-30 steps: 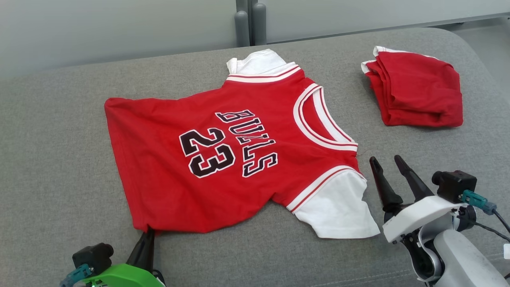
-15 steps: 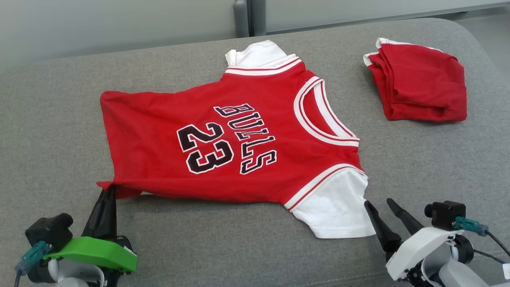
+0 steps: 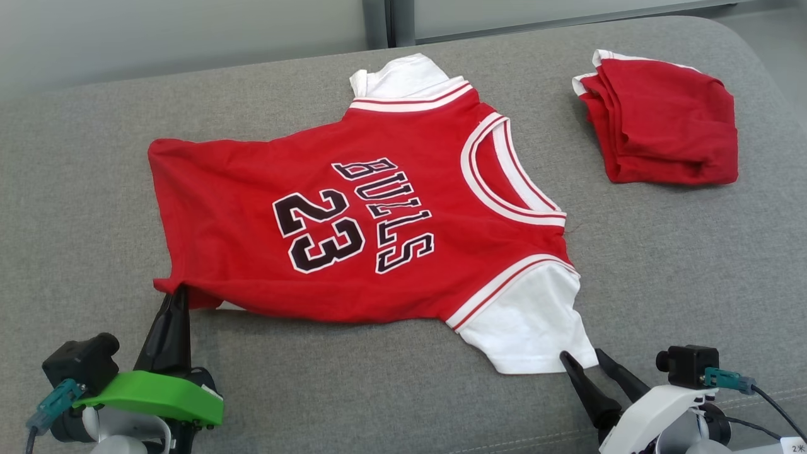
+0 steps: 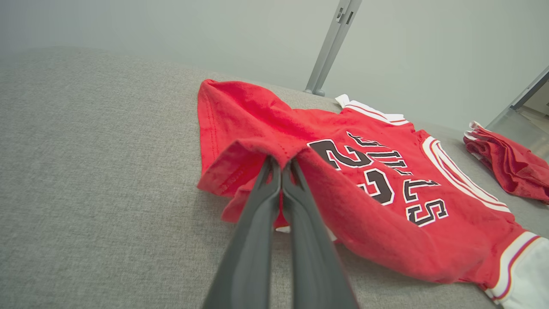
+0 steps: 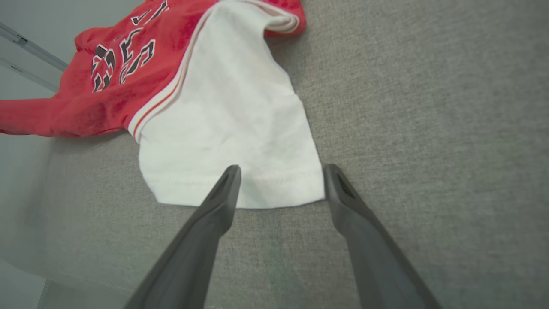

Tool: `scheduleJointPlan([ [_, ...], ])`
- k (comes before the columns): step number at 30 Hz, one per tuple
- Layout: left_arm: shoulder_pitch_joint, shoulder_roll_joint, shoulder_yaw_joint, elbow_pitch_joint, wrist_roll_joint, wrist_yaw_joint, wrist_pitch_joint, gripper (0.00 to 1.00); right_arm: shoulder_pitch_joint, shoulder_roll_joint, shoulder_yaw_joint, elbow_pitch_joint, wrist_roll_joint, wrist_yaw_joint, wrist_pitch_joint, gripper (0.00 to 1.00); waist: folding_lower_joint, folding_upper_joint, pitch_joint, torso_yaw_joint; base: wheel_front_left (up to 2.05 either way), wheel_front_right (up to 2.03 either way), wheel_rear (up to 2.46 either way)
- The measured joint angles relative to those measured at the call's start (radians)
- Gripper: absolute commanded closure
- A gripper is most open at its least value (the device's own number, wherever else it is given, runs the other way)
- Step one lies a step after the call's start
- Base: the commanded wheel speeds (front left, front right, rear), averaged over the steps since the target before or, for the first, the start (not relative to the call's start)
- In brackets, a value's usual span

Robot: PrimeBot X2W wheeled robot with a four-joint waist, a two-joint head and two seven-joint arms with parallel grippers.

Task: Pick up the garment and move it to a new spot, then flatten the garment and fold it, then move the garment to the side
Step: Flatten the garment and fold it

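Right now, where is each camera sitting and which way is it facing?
Head view: above, looking forward and down at the jersey on the cushion; left gripper lower left, right gripper lower right.
Left wrist view: low by the hem, looking along shut fingers pinching the jersey.
Right wrist view: looking down along open fingers at the white sleeve.
Shared: head and left wrist show the folded pile.

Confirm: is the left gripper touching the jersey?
Touching. Left wrist view: the left gripper has its jaws shut on the red hem of the jersey, fabric pinched between them.
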Motion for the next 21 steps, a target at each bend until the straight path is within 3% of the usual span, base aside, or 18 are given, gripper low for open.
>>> scheduleJointPlan([
  [13, 0.016, -0.002, 0.003, -0.007, 0.001, 0.002, 0.0, 1.0, -0.038, 0.006, -0.003, 0.075, 0.022, 0.009, -0.007, 0.03, 0.0, 0.0, -0.003, 0.015, 0.0, 0.0, 0.0],
  [14, 0.017, -0.002, 0.004, -0.007, 0.0, 0.002, 0.0, 1.0, -0.046, 0.006, 0.004, 0.08, 0.022, 0.009, -0.001, 0.3, 0.0, 0.0, -0.002, 0.015, 0.0, 0.0, 0.0],
  [15, 0.017, -0.002, 0.006, -0.007, 0.0, 0.005, 0.0, 1.0, -0.053, 0.006, 0.009, 0.085, 0.022, 0.009, 0.001, 0.49, 0.0, 0.0, -0.002, 0.015, 0.0, 0.0, 0.0],
  [19, 0.017, -0.002, 0.006, -0.008, 0.0, 0.009, 0.0, 1.0, -0.069, 0.009, 0.024, 0.1, 0.023, 0.009, 0.012, 0.76, 0.0, 0.0, -0.002, 0.016, 0.0, 0.0, 0.0],
  [21, 0.017, -0.002, 0.006, -0.01, 0.0, 0.009, 0.0, 1.0, -0.071, 0.011, 0.03, 0.104, 0.023, 0.009, 0.012, 0.98, 0.0, 0.0, -0.003, 0.016, 0.0, 0.0, 0.0],
])
